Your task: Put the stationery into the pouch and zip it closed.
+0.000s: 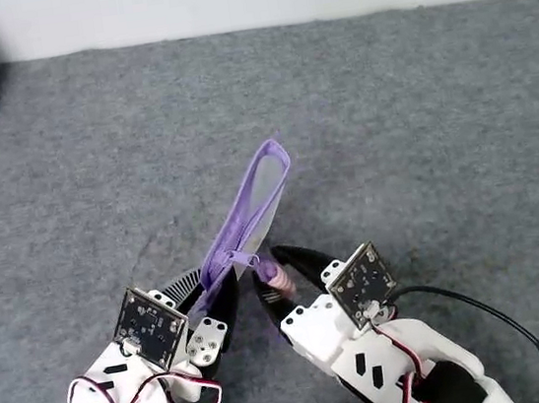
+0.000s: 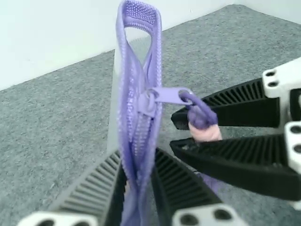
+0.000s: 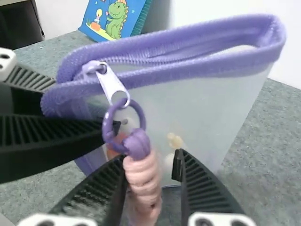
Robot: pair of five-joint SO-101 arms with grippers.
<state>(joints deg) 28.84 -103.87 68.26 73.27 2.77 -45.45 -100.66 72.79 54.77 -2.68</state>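
high: left pincer clamped on near end of upright pouch; right pincer just beside it, part open around pink coil.
left wrist: pouch edge between own jaws, lower end cut off.
right wrist: coil on zipper pull ring, between own part-open jaws; contents behind translucent wall unclear.

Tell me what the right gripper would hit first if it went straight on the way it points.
Probably the translucent side of the purple pouch, just under the zip; the right gripper points at it from close by, around the pink coil charm. Depth is unclear.
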